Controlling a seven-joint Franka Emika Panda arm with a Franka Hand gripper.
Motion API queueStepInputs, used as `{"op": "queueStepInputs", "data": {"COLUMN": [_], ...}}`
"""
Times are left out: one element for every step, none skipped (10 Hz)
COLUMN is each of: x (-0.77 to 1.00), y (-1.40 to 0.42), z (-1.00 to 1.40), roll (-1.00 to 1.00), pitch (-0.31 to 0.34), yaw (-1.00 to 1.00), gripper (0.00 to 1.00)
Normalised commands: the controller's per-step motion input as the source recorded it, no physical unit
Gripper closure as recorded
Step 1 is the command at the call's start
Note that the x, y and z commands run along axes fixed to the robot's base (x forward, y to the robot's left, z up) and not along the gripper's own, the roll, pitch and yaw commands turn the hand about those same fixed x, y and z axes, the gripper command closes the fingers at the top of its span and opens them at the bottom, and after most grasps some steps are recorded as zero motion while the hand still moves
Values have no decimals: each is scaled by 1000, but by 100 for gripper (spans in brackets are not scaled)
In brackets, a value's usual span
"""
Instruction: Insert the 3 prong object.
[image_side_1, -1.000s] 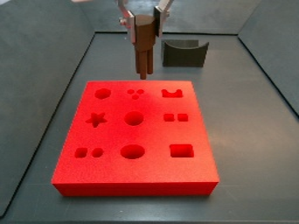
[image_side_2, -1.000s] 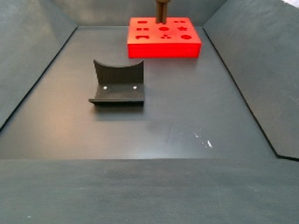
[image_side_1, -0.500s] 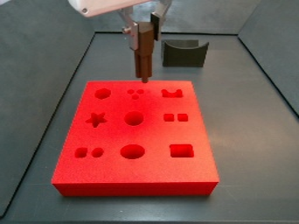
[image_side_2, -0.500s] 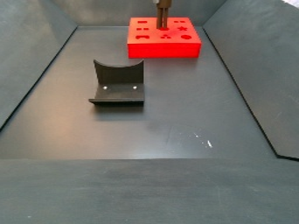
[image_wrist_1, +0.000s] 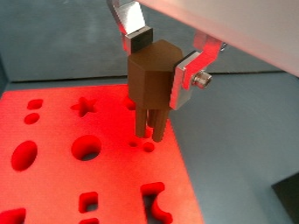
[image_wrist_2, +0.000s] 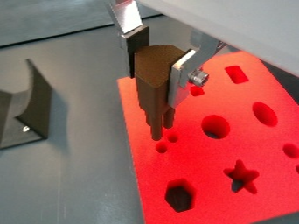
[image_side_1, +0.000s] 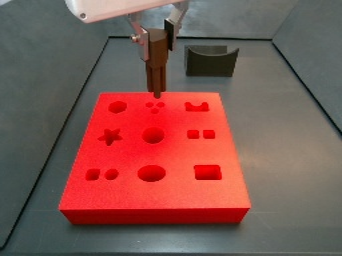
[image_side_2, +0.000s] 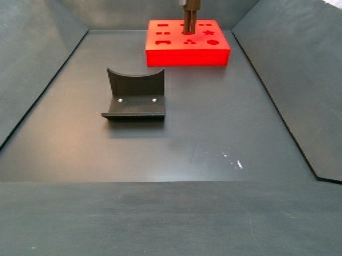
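The hand (image_wrist_1: 156, 63) grips the 3 prong object (image_wrist_1: 149, 92) upright over the red block (image_side_1: 155, 155); prong tips near its three small holes (image_wrist_2: 167, 141).

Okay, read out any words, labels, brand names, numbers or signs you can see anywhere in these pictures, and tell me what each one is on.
None: no text, label, number or sign shows in any view.
The red block carries only cut-out shapes.
The 3 prong object, gripped upright in the gripper above the block, is plain brown.
The dark grey curved block and the grey floor have no writing.
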Motion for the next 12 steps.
{"op": "queueStepInputs", "data": {"x": [117, 0, 20, 189, 223, 191, 29, -49, -106, -174, -154, -80], "y": [0, 0, 0, -14, -6, 0, 0, 0, 0, 0, 0, 0], "z": [-89, -3, -163, -329, -351, -337, -254, -97, 0, 171, 94, 0], "roll": [-66, -11, -46, -123, -177, -189, -127, -16, -7, 0, 1, 3], "pitch": [14, 0, -16, -36, -34, -46, -64, -47, -53, -16, -23, -36], "yaw": [-363, -94, -31, 0, 0, 0, 0, -69, -151, -177, -183, -114], "gripper": [100, 100, 100, 100, 100, 100, 100, 100, 100, 100, 100, 100]}}
